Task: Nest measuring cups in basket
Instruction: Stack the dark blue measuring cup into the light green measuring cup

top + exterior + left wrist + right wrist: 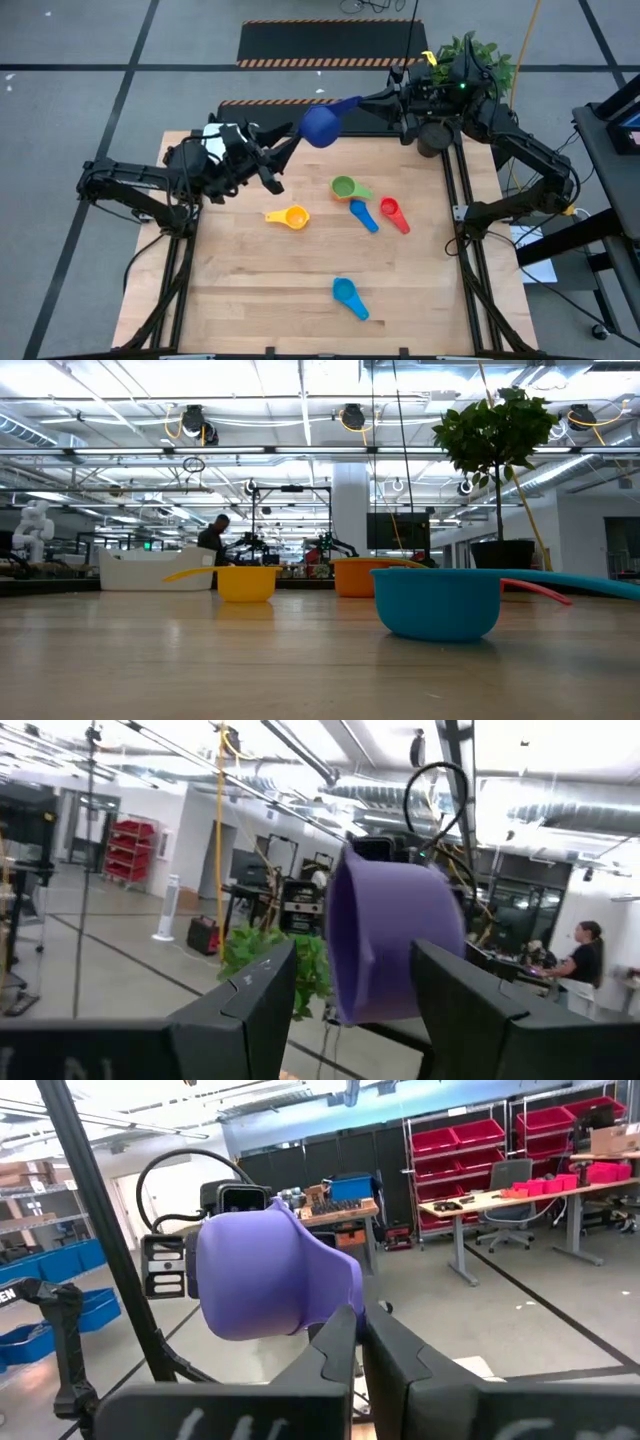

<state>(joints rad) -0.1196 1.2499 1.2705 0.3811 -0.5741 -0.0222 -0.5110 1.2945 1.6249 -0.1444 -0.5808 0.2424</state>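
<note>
The dark blue measuring cup hangs in the air over the table's far edge, its bowl toward the left arm. My right gripper is shut on its handle. My left gripper is open, its fingers on either side of the bowl in the left wrist view. The white basket sits at the far left, mostly under the left arm. On the table lie a yellow cup, a green cup that seems to sit in an orange one, a blue cup, a red cup and a light blue cup. My right gripper pinches the dark blue cup's flat handle between its two fingers, coming level from the table's right. The cup is lifted clear, its bowl out beyond the fingertips. My left gripper's fingers flank the bowl; whether they touch it, I cannot tell.
The loose cups cluster at the table's middle and near side. In the low view the light blue cup stands closest, the yellow and orange behind it. A potted plant stands past the far right corner. A person works far off.
</note>
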